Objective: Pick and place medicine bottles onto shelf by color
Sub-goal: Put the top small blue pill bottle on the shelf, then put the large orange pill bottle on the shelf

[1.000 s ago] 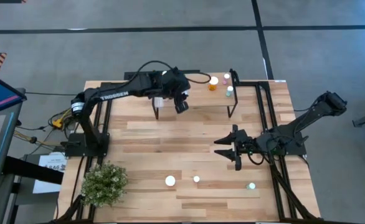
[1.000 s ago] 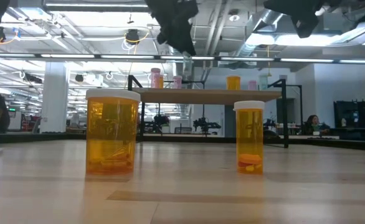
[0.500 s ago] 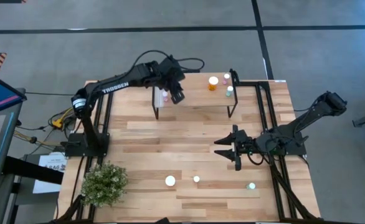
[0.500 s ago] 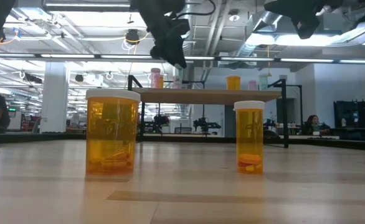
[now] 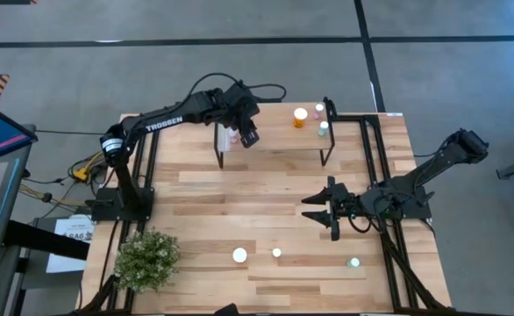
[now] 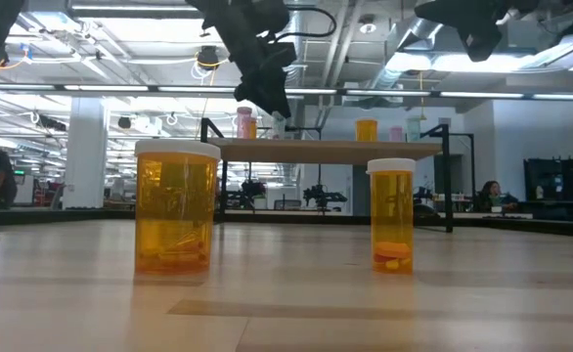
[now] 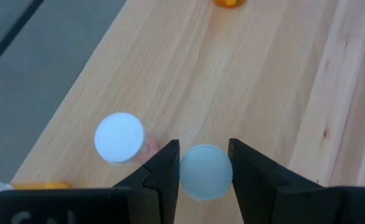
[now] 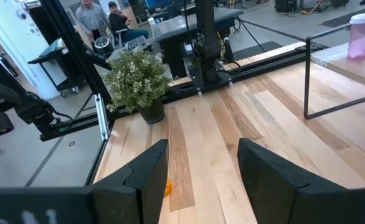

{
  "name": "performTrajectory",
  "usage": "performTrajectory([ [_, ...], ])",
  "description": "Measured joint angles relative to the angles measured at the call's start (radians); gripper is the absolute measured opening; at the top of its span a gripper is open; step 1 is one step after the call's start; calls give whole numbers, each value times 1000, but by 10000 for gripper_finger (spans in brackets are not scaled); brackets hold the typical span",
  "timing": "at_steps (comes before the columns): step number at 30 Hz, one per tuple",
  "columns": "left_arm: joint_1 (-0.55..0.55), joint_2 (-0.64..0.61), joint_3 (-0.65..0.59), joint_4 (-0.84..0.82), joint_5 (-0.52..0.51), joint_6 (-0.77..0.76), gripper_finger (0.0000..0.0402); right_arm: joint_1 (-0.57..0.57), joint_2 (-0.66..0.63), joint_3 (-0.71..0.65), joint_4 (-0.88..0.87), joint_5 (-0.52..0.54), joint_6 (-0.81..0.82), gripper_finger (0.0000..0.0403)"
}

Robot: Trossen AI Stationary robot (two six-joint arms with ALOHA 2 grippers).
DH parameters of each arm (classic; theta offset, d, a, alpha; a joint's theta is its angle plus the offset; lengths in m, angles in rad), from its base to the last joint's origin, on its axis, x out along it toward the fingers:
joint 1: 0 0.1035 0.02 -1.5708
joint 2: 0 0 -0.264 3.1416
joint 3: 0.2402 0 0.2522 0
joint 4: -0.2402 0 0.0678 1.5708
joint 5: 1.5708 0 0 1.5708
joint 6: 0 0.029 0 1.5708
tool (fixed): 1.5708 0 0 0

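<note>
The shelf (image 5: 274, 136) stands at the table's far side. My left gripper (image 5: 246, 133) is over its left end, shut on a small bottle with a pale grey-green cap (image 7: 205, 172) that stands on the shelf top (image 7: 251, 93). The cap hides the bottle's body. A pink bottle (image 7: 119, 138) stands close beside it. An orange bottle (image 5: 300, 116) and two small ones (image 5: 324, 128) stand on the shelf's right part. My right gripper (image 5: 317, 209) is open and empty over the table's middle right. My left gripper has the bottle's pale grey-green cap (image 7: 189, 180) between its two fingers, one on each side of the round rim. The fingers come from above, pointing down. The bottle stands upright on the shelf top.
Two orange bottles, one large (image 6: 174, 210) and one small (image 6: 392, 215), stand near the table's near edge, with a pale green one (image 5: 353, 262) to their right. A potted plant (image 5: 147, 259) stands at the near left corner. People sit in the room beyond.
My left gripper has gone toward the table's far left and down, from the shelf's front edge onto the shelf's left end beside the pink bottle.
</note>
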Motion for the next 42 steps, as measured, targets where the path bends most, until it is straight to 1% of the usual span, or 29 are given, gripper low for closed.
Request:
performTrajectory([
  [13, 0, 0, 0, 11, 0, -4, 181, 0, 0, 0, -3, 0, 0, 214],
  [17, 0, -16, 1, 22, -8, 0, 194, 0, 0, 0, -5, 0, 0, 215],
  [23, -5, -62, 43, 14, -15, 14, 203, -2, 0, 0, -6, 0, -1, 213],
  [25, -18, -83, 49, 10, 7, 41, 204, -2, 0, 0, -6, 0, -1, 213],
  [26, -33, -98, 50, 12, 41, 54, 203, -2, 0, 0, -6, 0, -1, 213],
  [28, -85, -126, 52, 8, 132, 79, 199, -2, 0, 0, -6, 0, -2, 213],
  [30, -169, -147, 53, -18, 157, 113, 192, -2, 0, 0, -9, 1, -2, 213],
  [34, -345, -156, 53, -90, 70, 135, 174, 9, -2, 0, -7, 2, -4, 211],
  [37, -475, -153, 42, -149, 19, 109, 166, 36, -26, 0, -1, 2, -4, 211],
  [42, -658, -149, -64, -146, 6, 73, 163, 83, -71, 1, -1, 8, -5, 212],
])
